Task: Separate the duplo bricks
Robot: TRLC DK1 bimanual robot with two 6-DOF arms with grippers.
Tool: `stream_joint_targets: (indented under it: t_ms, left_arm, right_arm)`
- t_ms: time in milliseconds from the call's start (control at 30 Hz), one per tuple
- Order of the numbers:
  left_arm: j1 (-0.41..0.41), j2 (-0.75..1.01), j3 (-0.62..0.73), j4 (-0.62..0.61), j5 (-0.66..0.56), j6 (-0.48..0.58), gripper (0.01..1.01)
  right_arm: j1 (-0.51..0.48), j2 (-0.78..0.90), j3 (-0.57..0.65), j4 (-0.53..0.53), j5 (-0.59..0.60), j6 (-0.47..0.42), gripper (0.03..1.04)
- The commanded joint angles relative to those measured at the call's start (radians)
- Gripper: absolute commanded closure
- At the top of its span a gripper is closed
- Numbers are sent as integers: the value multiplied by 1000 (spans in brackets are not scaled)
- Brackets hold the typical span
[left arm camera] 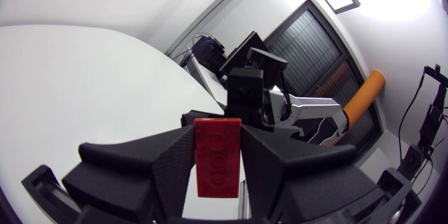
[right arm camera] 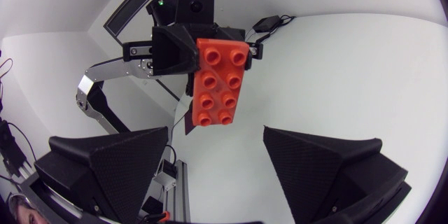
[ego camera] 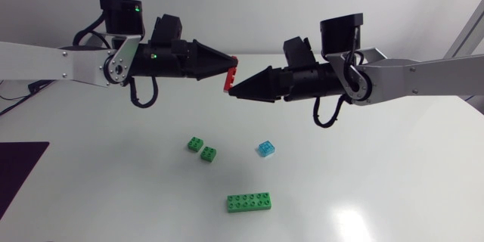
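My left gripper (ego camera: 229, 65) is raised above the table's middle, shut on one end of a red duplo brick (ego camera: 230, 77). In the left wrist view the red brick (left arm camera: 218, 157) stands clamped between the two black fingers of that gripper (left arm camera: 218, 147). My right gripper (ego camera: 234, 90) faces it from the right, its tips just below the brick's free end. Seen from the right wrist, the red brick (right arm camera: 220, 84) shows its studs, and the right gripper (right arm camera: 217, 140) stands open, its fingers wide apart and clear of the brick.
On the table below lie two small green bricks (ego camera: 195, 144) (ego camera: 208, 153), a light blue brick (ego camera: 265, 149) and a long green brick (ego camera: 249, 203). A dark mat (ego camera: 19, 170) covers the table's left edge.
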Motion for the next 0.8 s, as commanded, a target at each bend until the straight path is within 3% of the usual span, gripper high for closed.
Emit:
stream_joint_targets:
  t_ms: [0,400,767]
  left_arm:
    - [-12,40,46,36,18,-81,705]
    - [-20,55,51,36,17,-110,705]
    - [-38,27,14,36,18,-126,705]
  right_arm:
    - [6,21,-30,33,-13,49,107]
    - [-12,39,-3,73,-30,77,307]
    - [-9,47,30,74,-34,79,307]
